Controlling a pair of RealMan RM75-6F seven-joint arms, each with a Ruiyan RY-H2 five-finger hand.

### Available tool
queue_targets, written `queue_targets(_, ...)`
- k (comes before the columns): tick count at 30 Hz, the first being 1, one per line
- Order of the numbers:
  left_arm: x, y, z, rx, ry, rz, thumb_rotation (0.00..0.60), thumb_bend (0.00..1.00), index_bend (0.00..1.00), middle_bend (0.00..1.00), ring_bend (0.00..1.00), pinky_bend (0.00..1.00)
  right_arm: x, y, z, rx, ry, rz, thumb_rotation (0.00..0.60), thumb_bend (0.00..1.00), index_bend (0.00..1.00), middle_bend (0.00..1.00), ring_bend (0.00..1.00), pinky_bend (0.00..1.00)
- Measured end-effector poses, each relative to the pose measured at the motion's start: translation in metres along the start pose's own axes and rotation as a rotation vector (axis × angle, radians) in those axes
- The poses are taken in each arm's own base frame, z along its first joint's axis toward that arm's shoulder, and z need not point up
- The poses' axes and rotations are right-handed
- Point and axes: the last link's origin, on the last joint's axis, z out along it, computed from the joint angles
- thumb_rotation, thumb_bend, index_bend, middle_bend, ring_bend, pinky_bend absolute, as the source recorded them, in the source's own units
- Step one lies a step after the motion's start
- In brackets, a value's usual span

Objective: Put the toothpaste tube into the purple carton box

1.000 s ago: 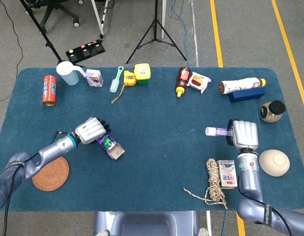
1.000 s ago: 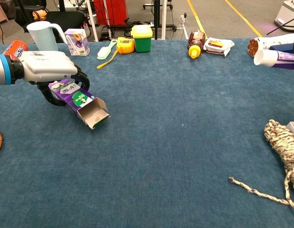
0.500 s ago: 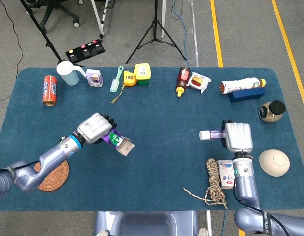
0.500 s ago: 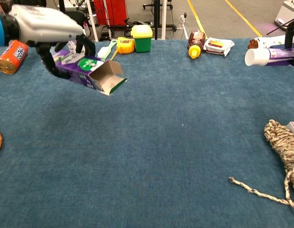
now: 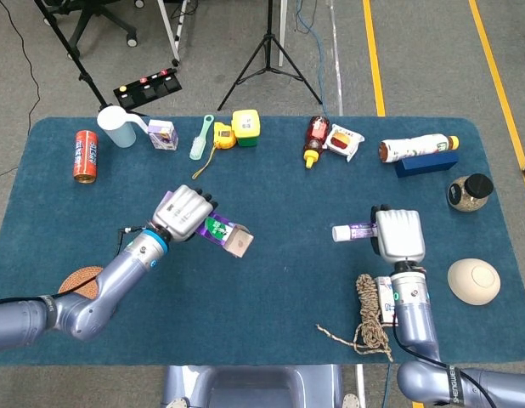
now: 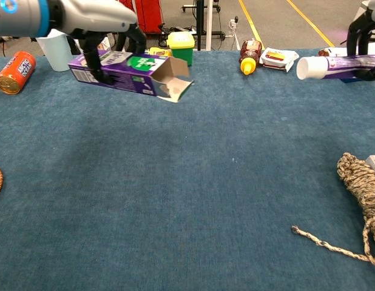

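1. Since the earlier frames both hands have drawn inward: the left hand (image 5: 184,212) has carried the purple carton box (image 6: 128,73) up off the cloth and toward the table's middle, and the right hand (image 5: 397,235) has brought the toothpaste tube (image 5: 354,231) further left.
2. Held clear of the table, the toothpaste tube lies level with its long axis across the table; its white cap end points toward the carton and its tail is inside the right hand's grip.
3. It is a slim cylinder with a purple printed body and a smooth round white cap.
4. Well apart from the tube, the purple carton box is also held off the table, roughly level, in the left hand's fingers (image 6: 89,46), which wrap its closed end from above.
5. Its open mouth faces the tube, with plain brown cardboard flaps folded outward; the glossy purple side carries a green round mark.
6. Below them the table (image 5: 279,195) is covered in dark blue napped fabric.
7. Near the right forearm lies a coil of braided rope (image 5: 371,313) beside a small flat packet (image 5: 391,299).
8. A woven round coaster (image 5: 80,280) sits partly under the left arm, and a red can (image 5: 86,155) lies by the far left edge.
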Motion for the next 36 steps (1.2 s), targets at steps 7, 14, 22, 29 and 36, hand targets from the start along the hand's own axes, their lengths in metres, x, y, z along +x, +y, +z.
queue_targets(7, 0.009, 0.029, 0.012, -0.010, 0.008, -0.027, 0.600, 0.32, 0.58, 0.37, 0.33, 0.56, 0.003, -0.021, -0.002, 0.027, -0.008, 0.012, 0.600, 0.73, 0.70, 0.85, 0.88, 0.87)
queue_targets(14, 0.009, 0.048, 0.020, -0.023, 0.001, -0.035, 0.600, 0.32, 0.58, 0.37, 0.35, 0.61, 0.012, -0.041, -0.005, 0.058, -0.006, 0.032, 0.600, 0.73, 0.70, 0.85, 0.88, 0.87)
queue_targets(22, 0.012, 0.063, 0.031, -0.024, -0.012, -0.059, 0.600, 0.32, 0.58, 0.38, 0.36, 0.65, 0.021, -0.057, -0.011, 0.083, 0.001, 0.039, 0.600, 0.73, 0.70, 0.85, 0.88, 0.87)
queue_targets(29, 0.018, 0.070, 0.037, 0.003, -0.021, -0.089, 0.600, 0.32, 0.58, 0.38, 0.36, 0.66, 0.022, -0.071, -0.018, 0.100, -0.005, 0.028, 0.600, 0.73, 0.70, 0.85, 0.88, 0.87)
queue_targets(36, 0.022, 0.073, 0.037, 0.008, -0.017, -0.111, 0.600, 0.32, 0.58, 0.39, 0.37, 0.68, 0.020, -0.079, -0.019, 0.091, -0.011, 0.010, 0.600, 0.73, 0.70, 0.85, 0.88, 0.87)
